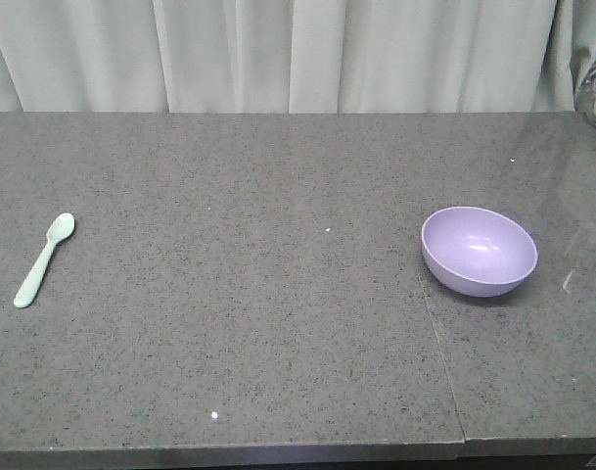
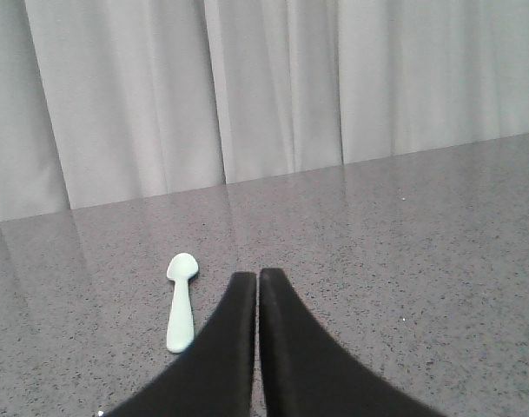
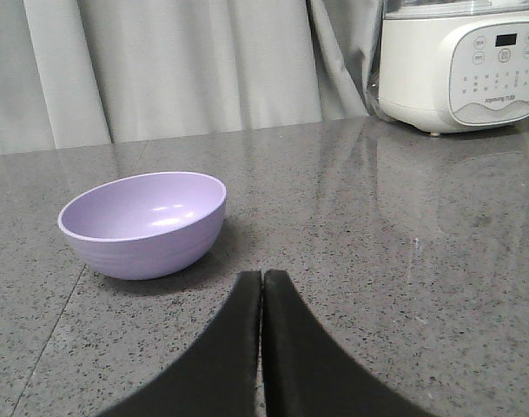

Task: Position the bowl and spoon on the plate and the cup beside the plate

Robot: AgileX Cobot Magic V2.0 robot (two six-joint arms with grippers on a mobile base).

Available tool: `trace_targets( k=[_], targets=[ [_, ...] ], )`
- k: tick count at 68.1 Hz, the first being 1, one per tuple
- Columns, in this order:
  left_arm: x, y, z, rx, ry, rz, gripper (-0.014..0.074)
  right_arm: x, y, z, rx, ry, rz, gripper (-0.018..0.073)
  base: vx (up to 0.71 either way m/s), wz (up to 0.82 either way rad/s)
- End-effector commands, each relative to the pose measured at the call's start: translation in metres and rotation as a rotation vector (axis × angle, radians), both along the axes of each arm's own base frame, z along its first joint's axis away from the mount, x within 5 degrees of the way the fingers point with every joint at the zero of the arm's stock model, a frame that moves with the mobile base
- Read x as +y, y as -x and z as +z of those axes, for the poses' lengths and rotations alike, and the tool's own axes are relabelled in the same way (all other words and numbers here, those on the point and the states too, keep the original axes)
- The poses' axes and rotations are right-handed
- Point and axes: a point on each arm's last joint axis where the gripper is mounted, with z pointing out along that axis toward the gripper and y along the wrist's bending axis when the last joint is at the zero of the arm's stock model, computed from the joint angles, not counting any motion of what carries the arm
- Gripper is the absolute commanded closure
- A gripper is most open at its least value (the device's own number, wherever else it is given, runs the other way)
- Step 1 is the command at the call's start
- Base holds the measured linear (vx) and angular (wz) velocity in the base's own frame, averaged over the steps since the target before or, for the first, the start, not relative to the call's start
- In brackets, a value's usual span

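A lavender bowl [image 1: 480, 251] stands upright on the right half of the grey stone table [image 1: 278, 323]. The mint-green spoon [image 1: 44, 258] lies flat near the left edge, head pointing away. In the left wrist view the spoon [image 2: 181, 301] lies just left of my left gripper [image 2: 258, 276], which is shut with nothing in it. In the right wrist view the bowl [image 3: 143, 222] sits ahead and to the left of my right gripper [image 3: 262, 277], also shut and empty. Neither gripper shows in the front view. The plate and the cup are out of view.
A white kitchen appliance [image 3: 459, 61] with a control panel stands at the table's far right corner. Pale curtains [image 1: 278, 54] hang along the back edge. A seam [image 1: 442, 362] runs through the tabletop below the bowl.
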Motion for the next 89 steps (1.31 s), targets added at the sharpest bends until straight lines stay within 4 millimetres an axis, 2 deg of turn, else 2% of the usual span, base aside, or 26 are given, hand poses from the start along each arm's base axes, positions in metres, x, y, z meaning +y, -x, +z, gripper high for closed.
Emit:
trace_targets(
  k=[1,28,34,38,47,56,71,75,80,89],
  targets=[
    [-0.001,-0.002,-0.005,-0.021,0.013,-0.013,0.0602,0.000,0.000,0.002,-0.069,0.020,0.002,0.0564,0.00,0.00],
    [-0.001,-0.002,-0.004,-0.031,0.015,-0.013,0.0602,0.000,0.000,0.004,-0.091,0.020,0.004,0.0564,0.00,0.00],
    [-0.001,-0.002,0.001,-0.079,0.038,-0.017,0.0602,0.001,0.001,0.013,-0.206,-0.120,0.009,0.0564,0.00,0.00],
    [-0.001,-0.001,0.005,-0.123,0.096,-0.023,0.0602,0.000,0.002,0.018,-0.277,-0.229,0.009,0.0564,0.00,0.00],
    [0.000,0.001,0.017,-0.218,0.322,-0.049,0.0602,-0.002,0.002,0.021,-0.330,-0.349,0.000,0.0564,0.00,0.00],
    [0.002,0.005,0.026,-0.300,0.521,-0.091,0.0602,-0.002,0.002,0.018,-0.301,-0.414,-0.002,0.0564,0.00,0.00],
    [0.003,0.008,0.036,-0.348,0.716,-0.158,0.0602,0.001,0.001,0.014,-0.213,-0.460,0.009,0.0564,0.00,0.00],
    [0.003,0.009,0.043,-0.345,0.760,-0.174,0.0602,0.002,0.003,0.023,-0.212,-0.469,0.021,0.0564,0.00,0.00],
    [0.003,0.012,0.058,-0.333,0.750,-0.179,0.0602,0.004,0.007,0.046,-0.222,-0.394,0.043,0.0564,0.00,0.00],
    [0.001,0.019,0.105,-0.285,0.528,-0.135,0.0601,0.006,0.014,0.100,-0.279,-0.254,0.064,0.0554,0.00,0.00]
  ],
)
